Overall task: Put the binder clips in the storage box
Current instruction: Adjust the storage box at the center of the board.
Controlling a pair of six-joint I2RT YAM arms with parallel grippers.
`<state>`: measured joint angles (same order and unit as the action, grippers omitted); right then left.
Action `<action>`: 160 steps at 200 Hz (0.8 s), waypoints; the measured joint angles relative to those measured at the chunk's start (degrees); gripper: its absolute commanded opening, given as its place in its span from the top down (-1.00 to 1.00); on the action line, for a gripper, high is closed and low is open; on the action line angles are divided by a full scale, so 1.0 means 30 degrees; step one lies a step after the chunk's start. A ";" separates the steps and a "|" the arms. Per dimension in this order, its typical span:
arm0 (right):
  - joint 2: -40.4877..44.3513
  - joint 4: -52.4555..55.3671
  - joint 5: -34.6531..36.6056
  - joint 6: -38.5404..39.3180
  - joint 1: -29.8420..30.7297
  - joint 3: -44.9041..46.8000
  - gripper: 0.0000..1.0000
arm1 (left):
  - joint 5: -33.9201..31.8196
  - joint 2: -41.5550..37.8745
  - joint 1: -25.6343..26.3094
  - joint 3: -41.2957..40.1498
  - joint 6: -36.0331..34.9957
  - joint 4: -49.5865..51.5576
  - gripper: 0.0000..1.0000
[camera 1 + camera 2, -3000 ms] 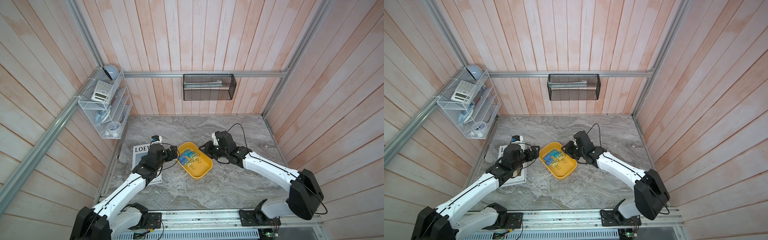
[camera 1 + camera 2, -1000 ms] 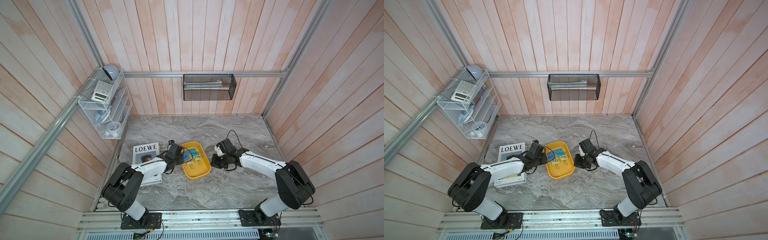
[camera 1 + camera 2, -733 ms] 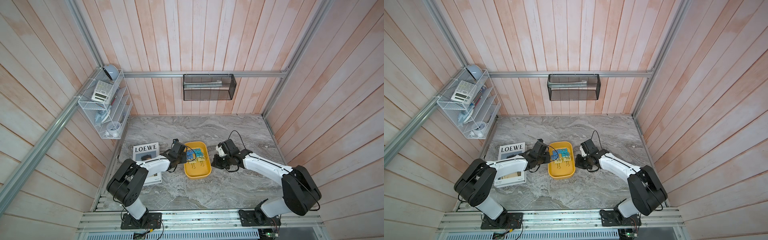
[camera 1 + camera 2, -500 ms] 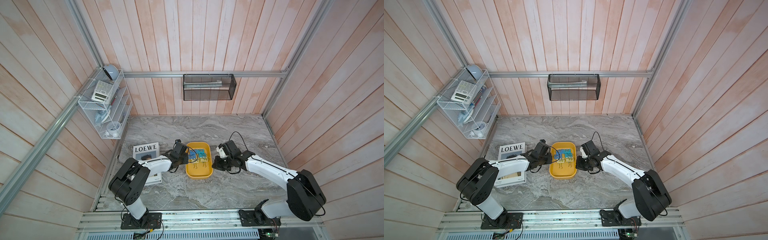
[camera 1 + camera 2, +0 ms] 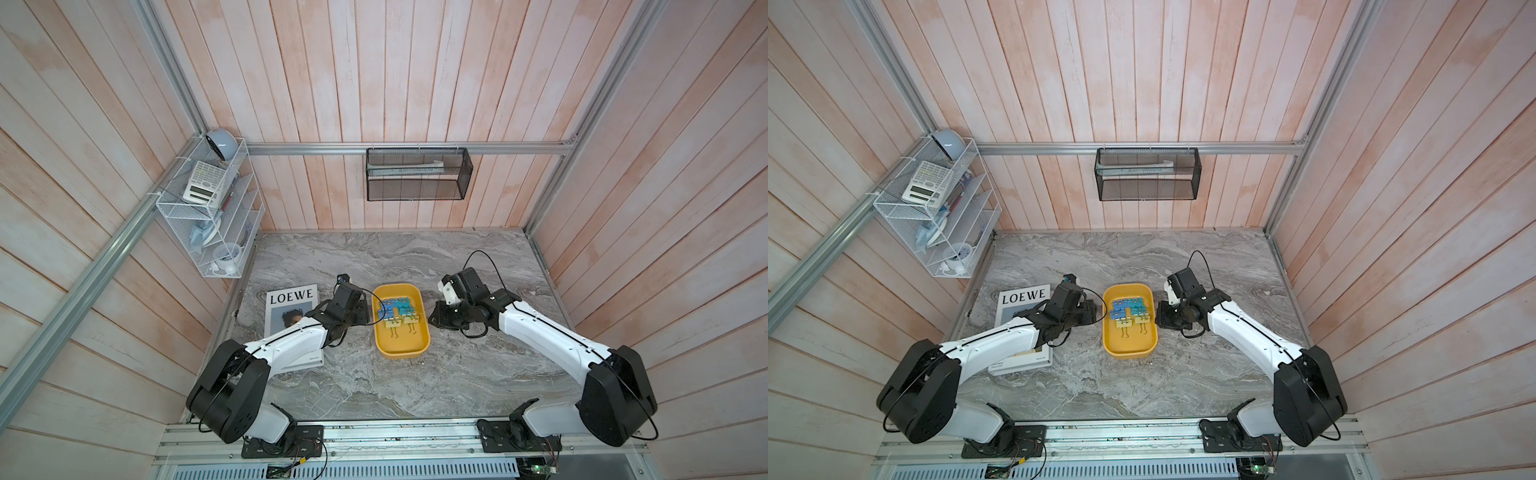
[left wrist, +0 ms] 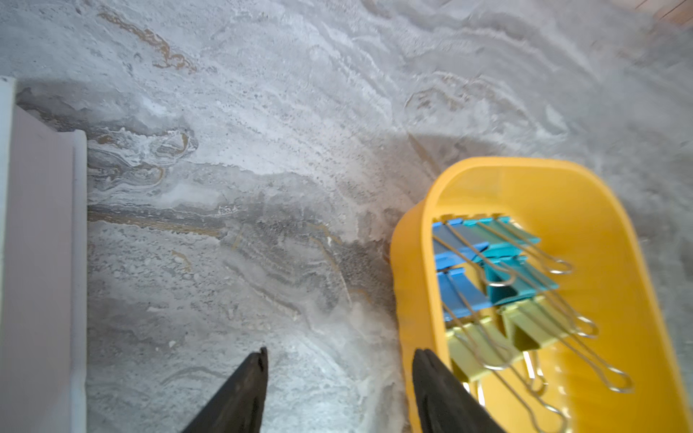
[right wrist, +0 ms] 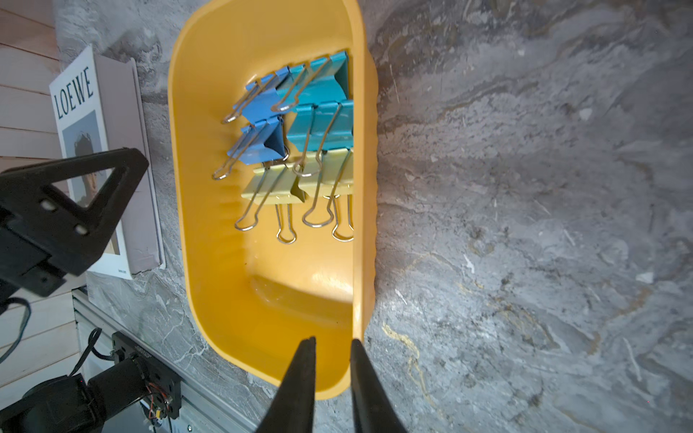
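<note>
The mustard-yellow storage box (image 5: 401, 353) (image 5: 1130, 350) lies lengthwise at the middle of the marble table. Several binder clips (image 5: 399, 312) (image 5: 1130, 312) (image 7: 300, 142) (image 6: 495, 285), blue, teal and pale yellow, sit in neat rows in its far half. My left gripper (image 5: 367, 314) (image 6: 339, 360) is low beside the box's left wall, jaws wide open and holding nothing, with one finger (image 6: 431, 382) over the rim. My right gripper (image 5: 434, 320) (image 7: 332, 341) is at the box's right wall, its jaws a narrow gap apart, one fingertip (image 7: 357, 346) by the rim.
A LOEWE magazine (image 5: 291, 305) (image 7: 112, 123) lies left of the box, partly under my left arm. A white wire rack (image 5: 212, 216) hangs on the left wall and a black mesh basket (image 5: 417, 174) on the back wall. Bare marble (image 5: 395, 386) stretches toward the front rail.
The box has turned from a slant to straight lengthwise. Both grippers were shut a second ago; the left has opened wide and the right has parted a little.
</note>
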<state>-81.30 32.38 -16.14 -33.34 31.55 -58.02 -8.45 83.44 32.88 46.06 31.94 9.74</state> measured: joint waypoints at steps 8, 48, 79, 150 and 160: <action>-0.0386 0.0073 -0.0022 0.0087 -0.0007 -0.0306 0.55 | 0.0051 -0.0109 0.0277 0.0109 -0.0044 0.0044 -0.41; -0.2368 0.0364 -0.0007 0.0459 -0.0015 -0.1370 0.55 | 0.0627 0.0357 0.1122 0.1501 -0.0321 0.0299 -0.41; -0.3563 0.0539 0.0015 0.0707 -0.0015 -0.2120 0.55 | 0.0772 0.1574 0.1115 0.2375 -0.0517 0.0415 -0.40; -0.4269 0.0787 0.0612 0.1129 -0.0015 -0.2426 0.54 | 0.1188 0.2812 0.1282 0.2441 -0.0750 0.1129 -0.36; -0.4342 0.0794 0.0699 0.1144 -0.0015 -0.2448 0.54 | 0.1195 0.2900 0.1311 0.2441 -0.0743 0.1107 -0.36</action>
<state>-94.32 34.76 -14.04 -29.91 31.51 -65.36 -4.86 92.14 36.82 53.39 29.71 13.06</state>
